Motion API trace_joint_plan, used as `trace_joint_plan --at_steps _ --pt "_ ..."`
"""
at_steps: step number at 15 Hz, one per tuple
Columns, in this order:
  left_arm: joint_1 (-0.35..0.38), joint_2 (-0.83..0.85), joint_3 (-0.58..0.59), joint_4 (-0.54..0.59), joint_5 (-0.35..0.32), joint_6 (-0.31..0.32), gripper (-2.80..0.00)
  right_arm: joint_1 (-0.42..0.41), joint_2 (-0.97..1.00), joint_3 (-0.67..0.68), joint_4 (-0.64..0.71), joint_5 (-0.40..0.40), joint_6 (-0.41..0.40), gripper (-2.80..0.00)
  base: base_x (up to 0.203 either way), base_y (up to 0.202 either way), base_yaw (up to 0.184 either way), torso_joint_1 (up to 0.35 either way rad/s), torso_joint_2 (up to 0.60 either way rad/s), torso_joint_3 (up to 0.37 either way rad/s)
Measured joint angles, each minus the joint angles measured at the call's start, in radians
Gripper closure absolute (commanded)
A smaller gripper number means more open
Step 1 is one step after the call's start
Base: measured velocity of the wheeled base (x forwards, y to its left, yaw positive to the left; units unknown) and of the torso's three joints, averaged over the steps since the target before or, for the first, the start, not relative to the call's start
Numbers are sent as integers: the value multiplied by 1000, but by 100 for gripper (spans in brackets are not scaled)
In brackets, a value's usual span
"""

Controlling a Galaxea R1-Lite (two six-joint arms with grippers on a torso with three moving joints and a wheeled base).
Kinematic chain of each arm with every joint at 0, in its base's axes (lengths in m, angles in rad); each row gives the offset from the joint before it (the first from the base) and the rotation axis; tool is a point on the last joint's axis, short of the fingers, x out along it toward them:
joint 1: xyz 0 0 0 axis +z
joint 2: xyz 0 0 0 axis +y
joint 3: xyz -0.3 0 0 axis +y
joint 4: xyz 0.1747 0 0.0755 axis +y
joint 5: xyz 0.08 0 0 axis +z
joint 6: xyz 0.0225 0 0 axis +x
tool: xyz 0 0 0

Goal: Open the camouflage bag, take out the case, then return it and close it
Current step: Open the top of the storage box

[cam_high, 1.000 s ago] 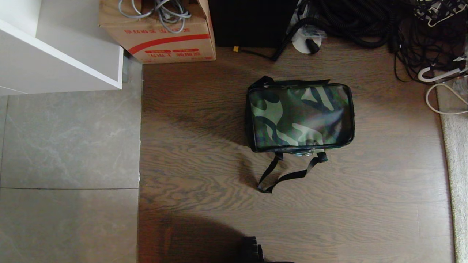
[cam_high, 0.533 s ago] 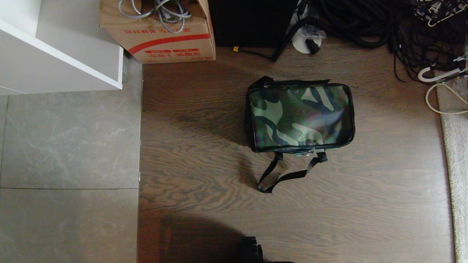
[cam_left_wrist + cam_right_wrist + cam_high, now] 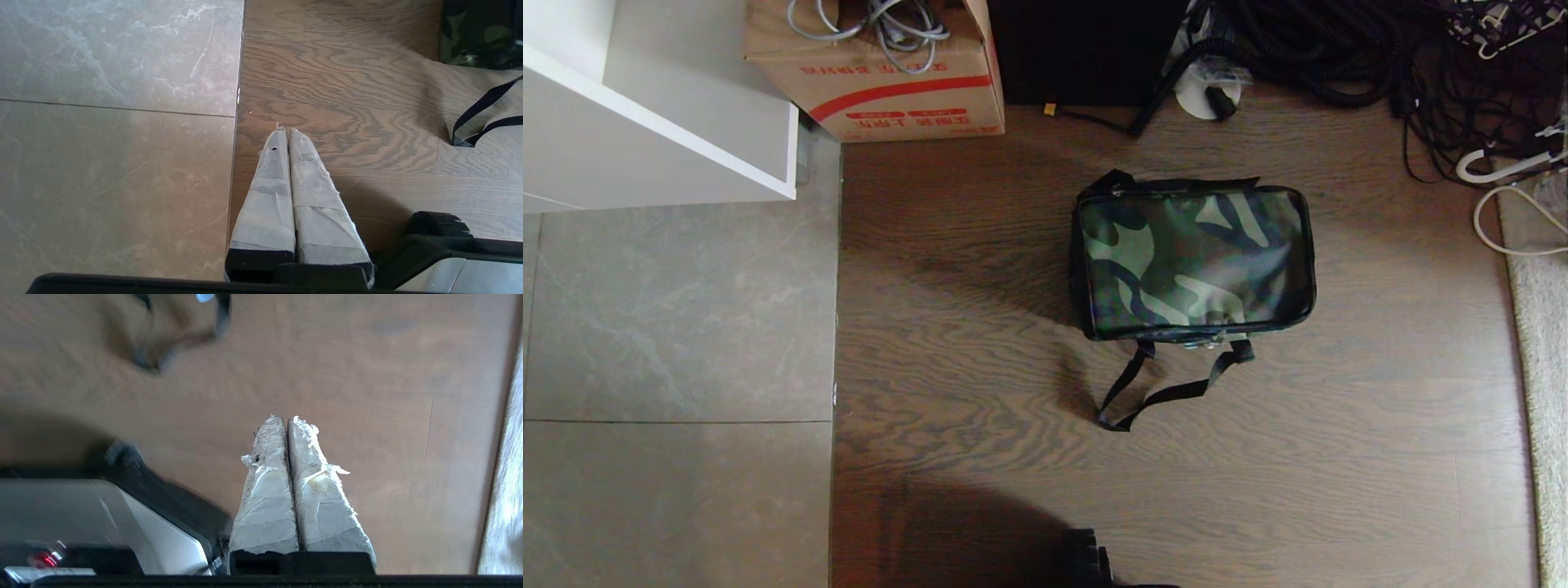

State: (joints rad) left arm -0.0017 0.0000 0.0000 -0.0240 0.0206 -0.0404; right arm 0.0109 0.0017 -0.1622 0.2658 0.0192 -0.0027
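Note:
The camouflage bag (image 3: 1194,260) lies closed on the wood floor right of centre, its black strap (image 3: 1160,392) looping toward me. One corner of the bag (image 3: 482,34) and the strap (image 3: 482,118) show in the left wrist view. The case is hidden. My left gripper (image 3: 285,131) is shut and empty above the seam between tile and wood, well short of the bag. My right gripper (image 3: 284,418) is shut and empty over bare wood, with the strap loop (image 3: 179,339) farther ahead. Neither gripper shows in the head view.
A red-striped cardboard box (image 3: 882,73) with cables and a black upright box (image 3: 1086,49) stand at the back. Tangled black cables (image 3: 1421,65) fill the back right. A white cabinet (image 3: 645,106) is at the back left, a pale rug (image 3: 1543,367) along the right.

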Motion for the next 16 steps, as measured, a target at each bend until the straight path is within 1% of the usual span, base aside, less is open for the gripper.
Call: trace_joint_plan --at_steps 2,3,4,7,9,11,13,16 --pt "0 0 0 0 0 0 0 0 4 -105 136 31 10 0 0 0 0 0 0 0" --pt "0 0 0 0 0 0 0 0 20 -144 205 41 33 0 0 0 0 0 0 0" --pt "0 0 0 0 0 0 0 2 58 -177 224 48 70 0 0 0 0 0 0 0" --pt "0 0 0 0 0 0 0 33 282 -238 164 96 185 0 0 0 0 0 0 0" --pt "0 0 0 0 0 0 0 56 496 -256 69 136 250 0 0 0 0 0 0 0" --pt "0 0 0 0 0 0 0 72 722 -268 -75 159 299 0 0 0 0 0 0 0" --pt "0 0 0 0 0 0 0 87 972 -282 -269 185 327 0 0 0 0 0 0 0" --pt "0 0 0 0 0 0 0 114 1295 -295 -574 224 342 0 0 0 0 0 0 0"
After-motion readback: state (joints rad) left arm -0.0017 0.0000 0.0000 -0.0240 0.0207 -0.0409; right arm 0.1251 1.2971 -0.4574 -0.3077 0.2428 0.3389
